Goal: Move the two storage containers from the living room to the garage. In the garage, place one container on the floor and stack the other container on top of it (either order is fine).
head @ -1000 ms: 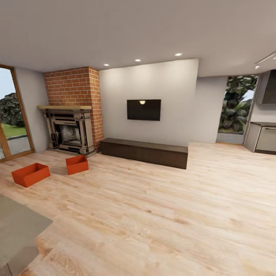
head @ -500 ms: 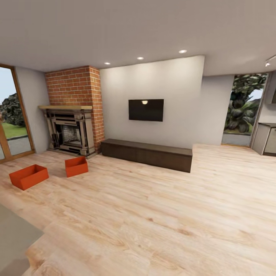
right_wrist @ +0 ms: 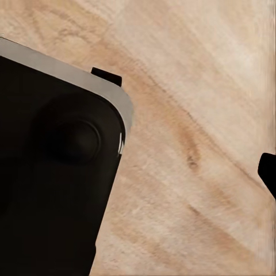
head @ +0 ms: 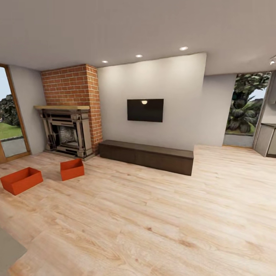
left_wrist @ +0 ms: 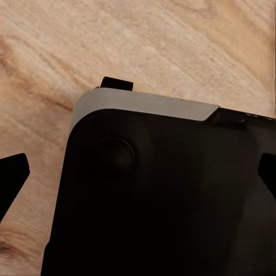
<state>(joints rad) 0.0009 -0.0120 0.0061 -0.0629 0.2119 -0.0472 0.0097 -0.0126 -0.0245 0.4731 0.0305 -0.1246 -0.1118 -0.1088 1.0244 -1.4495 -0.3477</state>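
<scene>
Though apart, two empty containers point(head: 21, 180) point(head: 72, 169)

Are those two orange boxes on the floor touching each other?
Apart. The head view shows a strip of bare wood floor between the left container and the right container.

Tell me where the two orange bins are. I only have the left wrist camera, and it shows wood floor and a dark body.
Observer: The head view has both on the plank floor at far left: the left container and the right container.
Operator: Are they touching or stacked?
Observer: Neither. They stand side by side, both upright, with bare floor between them.
Operator: What furniture is nearest them?
Observer: The brick fireplace is just behind the right container. A low dark cabinet runs along the wall further right.
</scene>
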